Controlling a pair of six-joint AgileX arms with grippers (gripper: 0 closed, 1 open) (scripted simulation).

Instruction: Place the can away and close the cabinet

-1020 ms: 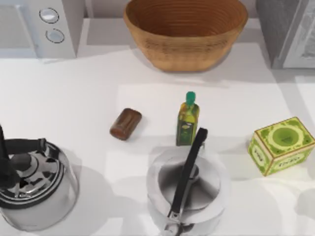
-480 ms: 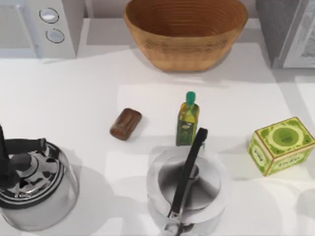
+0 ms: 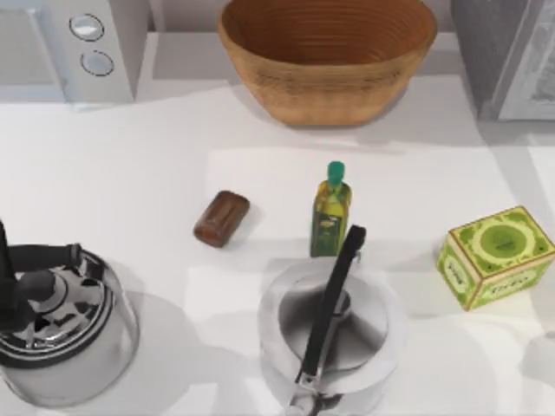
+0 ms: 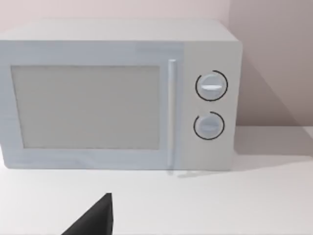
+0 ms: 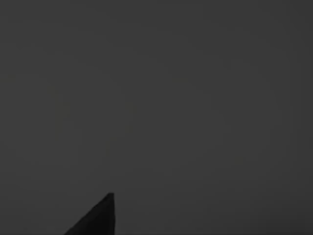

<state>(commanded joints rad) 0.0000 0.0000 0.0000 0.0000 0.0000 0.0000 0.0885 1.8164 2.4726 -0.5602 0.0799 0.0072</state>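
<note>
The can (image 3: 222, 218) is a small brown cylinder lying on its side on the white table, left of centre in the top view. The cabinet (image 3: 512, 56) is the grey unit at the table's far right corner, cut off by the picture's edge. A dark corner of my left gripper (image 4: 95, 220) juts into the left wrist view, well short of a white microwave (image 4: 122, 93) that it faces. The right wrist view is dark.
A wicker basket (image 3: 327, 54) stands at the back centre and the microwave (image 3: 74, 43) at the back left. An oil bottle (image 3: 331, 211) stands right of the can. A steel kettle (image 3: 61, 321), a steel pot with a black handle (image 3: 329, 321) and a green box (image 3: 494, 256) line the front.
</note>
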